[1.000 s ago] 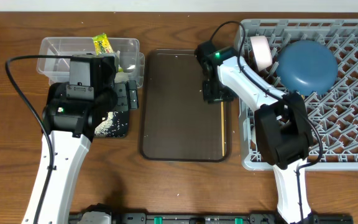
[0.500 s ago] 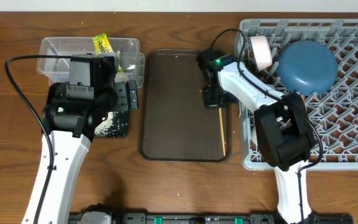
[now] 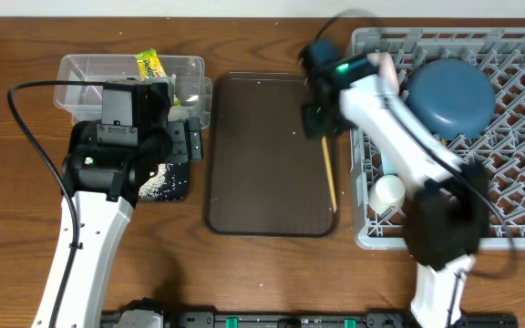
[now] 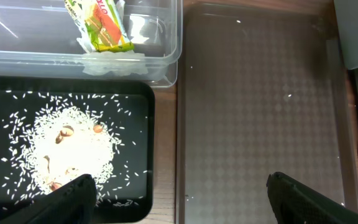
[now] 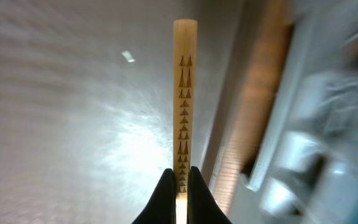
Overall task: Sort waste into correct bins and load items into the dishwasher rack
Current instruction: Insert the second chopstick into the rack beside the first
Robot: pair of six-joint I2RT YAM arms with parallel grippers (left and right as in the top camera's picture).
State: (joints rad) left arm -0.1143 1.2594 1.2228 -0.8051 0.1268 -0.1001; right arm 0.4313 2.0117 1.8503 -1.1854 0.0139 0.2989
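Pinching one wooden chopstick (image 5: 185,93) between pressed-together fingertips, the right gripper (image 5: 179,183) hangs over the brown serving tray (image 5: 73,93). The stick, printed with a row of small triangles, runs straight out ahead of the fingertips. Whether its far end touches the tray cannot be told. To the gripper's right, just beside the tray's rim, stands the grey dishwasher rack (image 3: 518,210), motion-blurred in the wrist view.

Rack contents, counted: one dark blue dish (image 3: 449,96), upside down among the pegs, and one small pale round vessel (image 3: 390,189) near the rack's front left corner. A further pale shape beside the right arm is too blurred to name.

The left gripper (image 4: 188,199) is spread wide, nothing between its fingers (image 4: 73,196). Below its left finger lies one black tray (image 4: 138,106) holding a loose heap of white rice scraps (image 4: 73,149) with a few brown bits among them and stray grains scattered around. Ahead of the fingers, touching the black tray's far edge, sits one clear plastic tub (image 4: 166,56). It holds one yellow-green snack wrapper (image 4: 98,25) and one white crumpled scrap (image 4: 114,55) at the wrapper's lower end. The serving tray extends below the right finger, bare apart from a few specks.
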